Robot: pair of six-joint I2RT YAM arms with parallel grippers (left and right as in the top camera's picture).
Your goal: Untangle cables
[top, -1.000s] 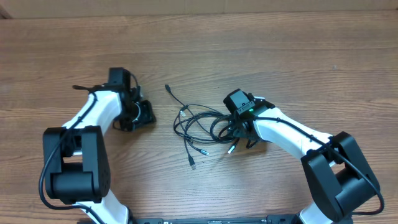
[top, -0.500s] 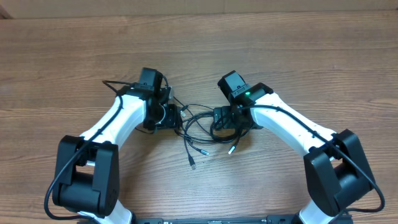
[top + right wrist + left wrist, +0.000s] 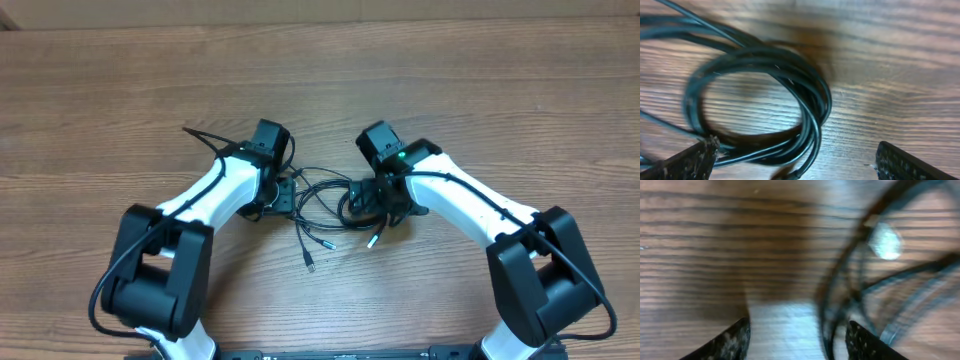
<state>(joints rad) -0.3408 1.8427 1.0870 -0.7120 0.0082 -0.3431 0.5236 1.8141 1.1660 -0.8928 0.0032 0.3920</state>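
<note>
The cables lie as a small tangle of thin black loops at the table's middle, with silver-tipped plug ends trailing toward the front. My left gripper sits low at the tangle's left edge. In the left wrist view it is open, with a blurred black strand running just inside its right finger and a silver plug beyond. My right gripper hangs over the tangle's right side. It is wide open, and a coiled loop lies between its fingers.
The bare wooden table stretches around the tangle. Thicker black wires run along both white arms. The far table edge lies at the top of the overhead view.
My left arm has swung right from the table's left part to the tangle's left edge. My right gripper has shifted slightly over the tangle's right loops.
</note>
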